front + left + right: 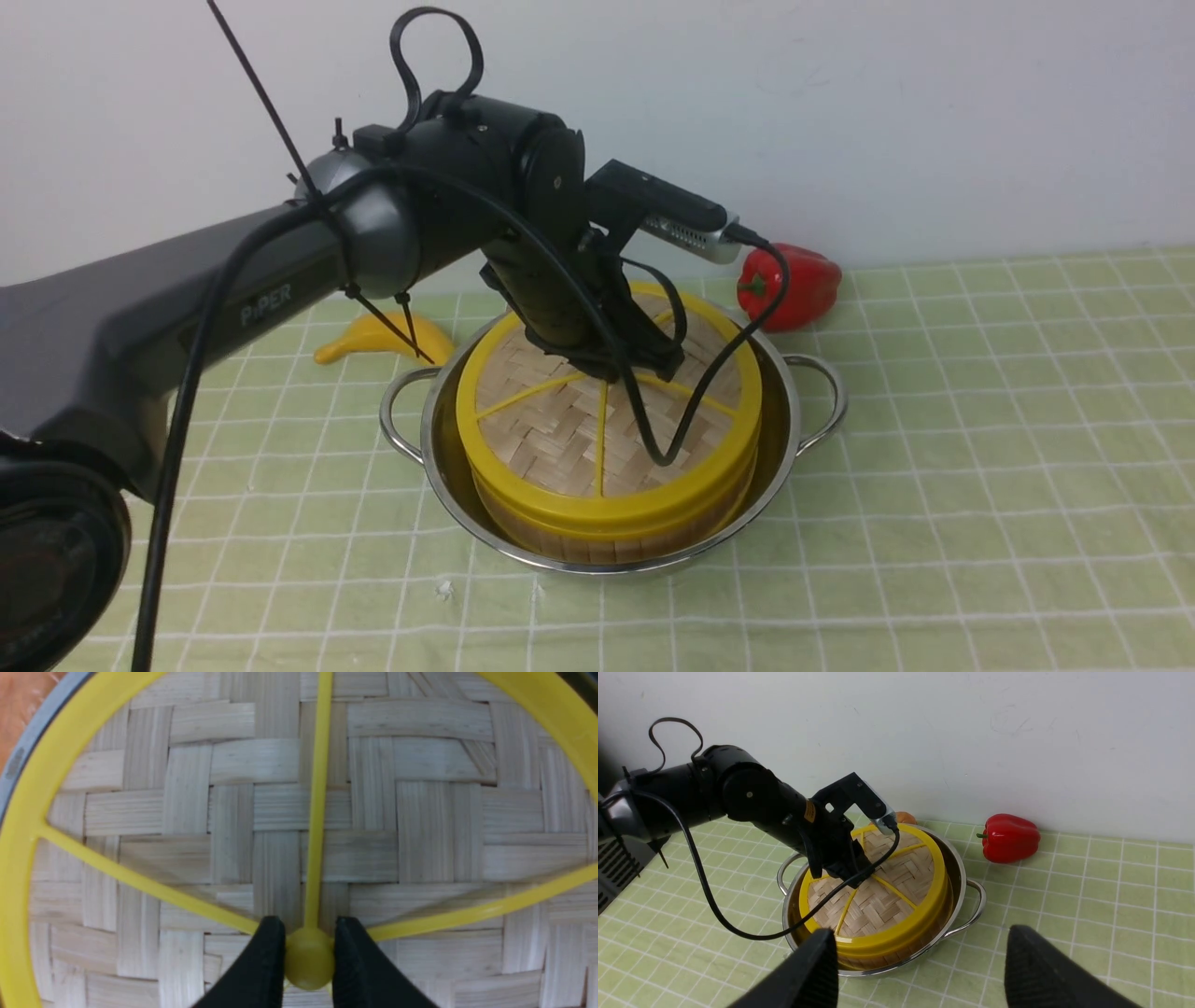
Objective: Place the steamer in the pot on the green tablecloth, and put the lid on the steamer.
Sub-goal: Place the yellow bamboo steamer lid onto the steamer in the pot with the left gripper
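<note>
The steel pot stands on the green tablecloth with the steamer inside it; only the steamer's slatted wall shows, its contents are hidden. The lid lies on top of the steamer, covering it. My left gripper reaches down onto the lid's middle. In the left wrist view this gripper is shut on the yellow centre hub, one black finger on each side. My right gripper hangs open above the cloth, on the near side of the pot, holding nothing. It is outside the front view.
A red bell pepper lies by the wall behind the pot to the right. A yellow banana lies behind the pot to the left. A small orange object peeks out behind the pot. The left arm's cable droops over the lid.
</note>
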You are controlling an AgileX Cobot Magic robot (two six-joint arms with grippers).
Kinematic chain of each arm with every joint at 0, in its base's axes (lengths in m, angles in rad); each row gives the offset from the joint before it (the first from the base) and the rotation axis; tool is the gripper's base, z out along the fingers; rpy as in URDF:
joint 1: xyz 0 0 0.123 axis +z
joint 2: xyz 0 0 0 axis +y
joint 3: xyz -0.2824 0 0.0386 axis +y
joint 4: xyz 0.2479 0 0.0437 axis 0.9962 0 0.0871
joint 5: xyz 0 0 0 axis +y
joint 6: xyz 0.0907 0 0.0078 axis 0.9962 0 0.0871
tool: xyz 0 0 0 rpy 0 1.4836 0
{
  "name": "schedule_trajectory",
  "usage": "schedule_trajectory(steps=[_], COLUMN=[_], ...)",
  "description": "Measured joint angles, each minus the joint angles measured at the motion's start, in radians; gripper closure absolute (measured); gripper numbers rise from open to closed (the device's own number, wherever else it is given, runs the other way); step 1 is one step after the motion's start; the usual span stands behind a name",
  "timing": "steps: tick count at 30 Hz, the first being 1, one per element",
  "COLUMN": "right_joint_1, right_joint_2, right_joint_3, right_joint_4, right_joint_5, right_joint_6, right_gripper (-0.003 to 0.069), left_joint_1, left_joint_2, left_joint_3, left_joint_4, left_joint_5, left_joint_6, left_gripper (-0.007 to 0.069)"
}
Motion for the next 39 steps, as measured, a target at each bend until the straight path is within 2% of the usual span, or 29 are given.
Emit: schedule_trajectory(steps=[13, 25, 39], right_joint_1=[0.0, 0.0, 0.0], right_joint_2=[0.0, 0.0, 0.0], right_joint_3=[0.0, 0.0, 0.0], right_joint_4=[0.0, 0.0, 0.027], right_joint_5=[0.0, 0.0, 0.0], right_joint_6=[-0.001, -0.001, -0.001], right_gripper=[0.0189, 0.0189, 0.0189], left_joint_1=[0.001, 0.001, 0.0], left_joint_2=[0.003, -0.007, -0.172], left_joint_3=[-0.007, -0.008, 0.007], left_joint_4=[-0.001, -0.017, -0.007], left_joint_5=[0.018, 0.027, 0.141], left_joint_6=[0.001, 0.005, 0.005], left_gripper=[0.0487, 0.0364, 0.0361])
